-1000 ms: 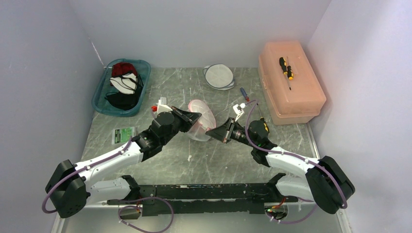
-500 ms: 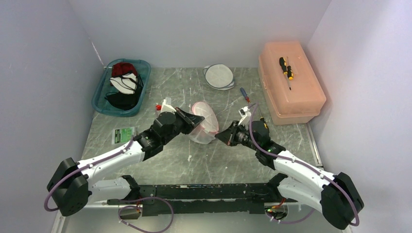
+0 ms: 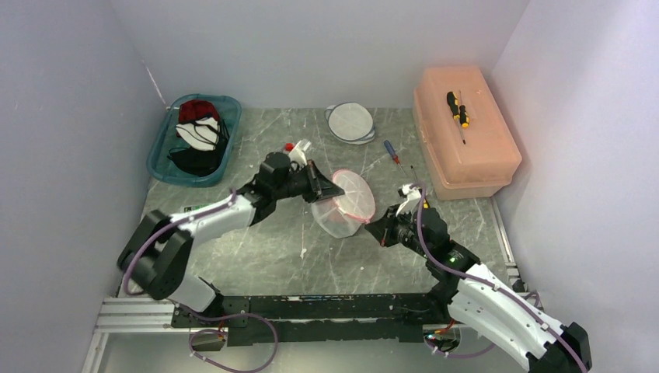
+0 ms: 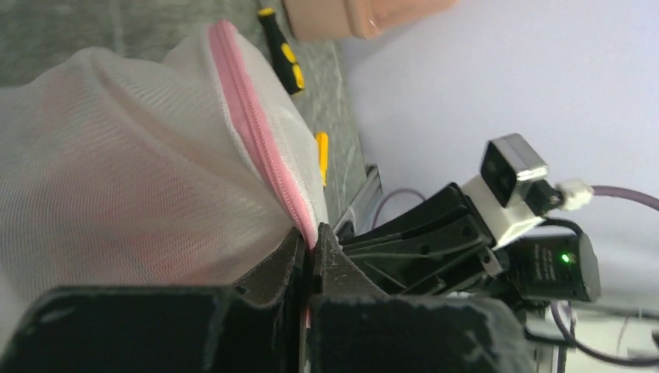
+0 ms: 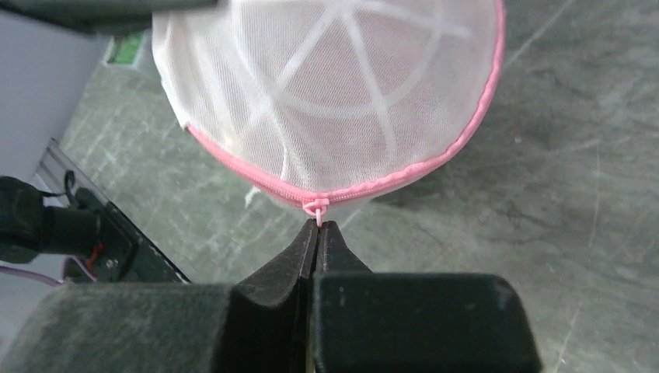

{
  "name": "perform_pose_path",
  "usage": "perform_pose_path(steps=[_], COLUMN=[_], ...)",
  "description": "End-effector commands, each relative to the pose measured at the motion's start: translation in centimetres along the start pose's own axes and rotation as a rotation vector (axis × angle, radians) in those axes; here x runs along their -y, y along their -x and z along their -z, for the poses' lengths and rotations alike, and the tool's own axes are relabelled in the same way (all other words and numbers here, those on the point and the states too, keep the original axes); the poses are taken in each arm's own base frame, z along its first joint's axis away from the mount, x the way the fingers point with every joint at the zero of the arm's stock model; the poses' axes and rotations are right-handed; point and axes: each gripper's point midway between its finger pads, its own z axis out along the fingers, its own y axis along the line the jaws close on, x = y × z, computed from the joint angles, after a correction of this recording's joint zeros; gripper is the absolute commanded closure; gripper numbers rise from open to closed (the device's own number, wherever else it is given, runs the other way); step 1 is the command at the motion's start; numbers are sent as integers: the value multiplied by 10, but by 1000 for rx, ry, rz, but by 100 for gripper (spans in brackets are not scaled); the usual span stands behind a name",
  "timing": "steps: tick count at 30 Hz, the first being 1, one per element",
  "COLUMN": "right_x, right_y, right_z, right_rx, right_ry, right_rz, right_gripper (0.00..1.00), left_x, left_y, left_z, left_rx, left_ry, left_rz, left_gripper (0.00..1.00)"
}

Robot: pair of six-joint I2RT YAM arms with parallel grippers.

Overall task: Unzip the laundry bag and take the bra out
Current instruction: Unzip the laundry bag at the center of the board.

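The laundry bag (image 3: 342, 206), a round white mesh pouch rimmed by a pink zipper (image 5: 435, 159), hangs between my two grippers above the table's middle. My left gripper (image 3: 319, 185) is shut on the pink zipper edge (image 4: 256, 132) at the bag's left side, fingertips pinching it (image 4: 311, 237). My right gripper (image 3: 371, 226) is shut on the small pink zipper pull (image 5: 317, 208) at the bag's near right; its tips (image 5: 319, 227) meet just below the pull. The zipper looks closed around the part I see. The bra is hidden inside the mesh; only a faint pink tint shows through.
A teal bin (image 3: 159, 159) of dark and white garments sits at the back left. A salmon toolbox (image 3: 482, 151) with a screwdriver (image 3: 458, 109) on its lid stands at the right. Round white pads (image 3: 350, 122) and a red-and-blue screwdriver (image 3: 391, 151) lie behind the bag.
Both grippers and the bag have shifted right. The left arm has moved right and slightly nearer with the bag's edge, and the right gripper has drawn back toward the near right with the pull.
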Motion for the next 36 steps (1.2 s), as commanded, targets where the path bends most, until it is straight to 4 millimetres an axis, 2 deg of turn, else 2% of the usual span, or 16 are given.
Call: perform_pose_path(steps=[1, 4, 6, 11, 13, 14, 15, 18, 20, 21, 22, 24, 27, 32, 36], right_x=[13, 6, -2, -7, -3, 1, 4, 7, 6, 5, 4, 1, -1, -8, -17], right_y=[-18, -9, -5, -9, -12, -15, -15, -16, -16, -16, -16, -15, -17, -19, -21], right_z=[4, 5, 3, -8, -13, -15, -17, -22, -25, -26, -27, -28, -30, -33, -36], right_rx=[-34, 1, 12, -3, -6, -10, -6, -2, -4, -4, -5, -5, -20, -35, -50], right_ry=[-41, -26, -9, -14, -41, -57, -71, -84, -84, -82, -77, -67, -62, -39, -13], right_rz=[34, 29, 27, 24, 17, 12, 6, -4, -13, -16, -19, -23, -24, -17, -7], right_gripper=[100, 100, 100, 100, 100, 100, 100, 100, 100, 100, 100, 100, 100, 100, 100], left_x=[38, 41, 34, -5, -16, -18, -22, -29, -27, -25, -26, -21, -23, -22, -18], left_y=[-5, -11, -10, 10, 15, 16, 16, 22, 25, 28, 28, 24, -1, -55, -73], left_z=[-13, -24, -29, -25, -20, -17, -14, -2, 10, 17, 24, 41, 53, 54, 51], left_rx=[-222, -333, -351, -218, -173, -154, -139, -67, -19, 9, 31, 82, 106, 66, 72], left_ry=[-256, -324, -320, -170, -119, -98, -69, 15, 56, 75, 104, 128, 170, 227, 235], left_rz=[-241, -300, -313, -281, -259, -253, -241, -203, -165, -150, -123, -81, 2, 153, 208], left_gripper=[97, 97, 97, 95, 82, 66, 56, 35, 25, 23, 9, 5, 5, 5, 5])
